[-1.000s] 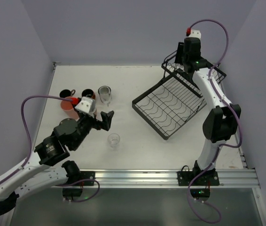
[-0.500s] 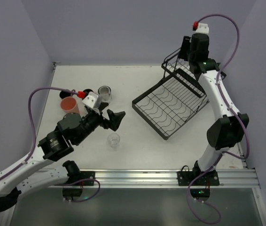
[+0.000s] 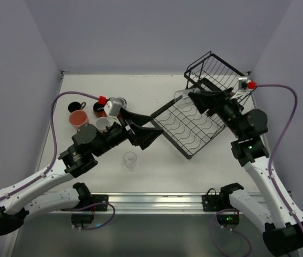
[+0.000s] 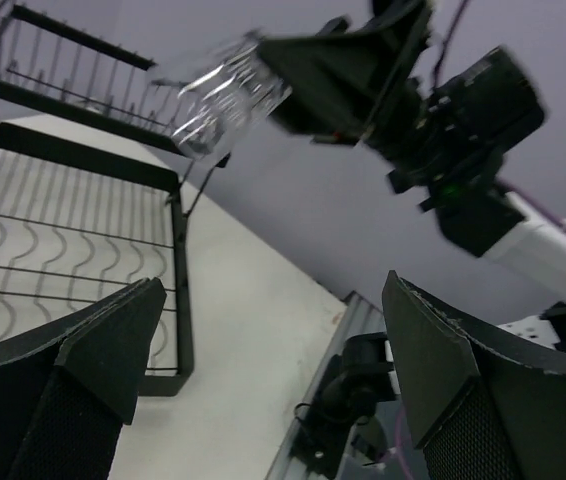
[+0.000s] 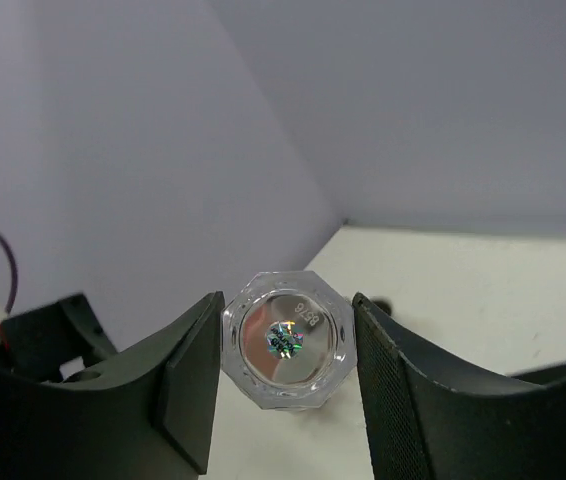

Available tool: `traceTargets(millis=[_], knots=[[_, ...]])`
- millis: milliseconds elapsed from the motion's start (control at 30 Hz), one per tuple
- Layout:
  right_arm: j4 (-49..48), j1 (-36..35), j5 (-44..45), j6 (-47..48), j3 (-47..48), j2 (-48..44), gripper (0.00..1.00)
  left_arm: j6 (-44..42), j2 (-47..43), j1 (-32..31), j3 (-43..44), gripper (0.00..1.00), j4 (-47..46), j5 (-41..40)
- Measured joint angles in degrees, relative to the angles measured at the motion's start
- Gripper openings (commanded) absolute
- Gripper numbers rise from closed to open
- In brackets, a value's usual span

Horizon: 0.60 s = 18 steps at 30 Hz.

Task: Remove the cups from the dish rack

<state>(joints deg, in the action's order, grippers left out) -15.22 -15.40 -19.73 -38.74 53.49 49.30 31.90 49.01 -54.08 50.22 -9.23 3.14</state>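
Our right gripper (image 3: 188,97) is closed partway on a clear glass (image 5: 286,338) with a faceted, eight-sided base. It holds the glass on its side in the air above the black wire dish rack (image 3: 170,137). Our left gripper (image 3: 147,128) gapes wide and empty near the rack's left corner. Beneath lies a white table (image 3: 151,88), with lavender walls (image 3: 141,32) around it.

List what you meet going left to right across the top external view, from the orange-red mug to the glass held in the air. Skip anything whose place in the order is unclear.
In order: orange-red mug → cream cup → standing clear glass → left claw, open → lifted clear glass.
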Motion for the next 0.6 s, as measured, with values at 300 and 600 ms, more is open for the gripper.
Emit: traceTargets(millis=[300, 600], knots=[[-9.6, -8.0, -11.6, -14.4, -14.6, 0.2, 0.24, 8.4, 1.8, 0.0, -5.7, 0.92, -7.9, 3.5], [-18.9, -8.7, -13.5, -19.5, -17.2, -1.2, 0.24, 10.8, 1.8, 0.0, -6.1, 0.85, -9.7, 2.5]])
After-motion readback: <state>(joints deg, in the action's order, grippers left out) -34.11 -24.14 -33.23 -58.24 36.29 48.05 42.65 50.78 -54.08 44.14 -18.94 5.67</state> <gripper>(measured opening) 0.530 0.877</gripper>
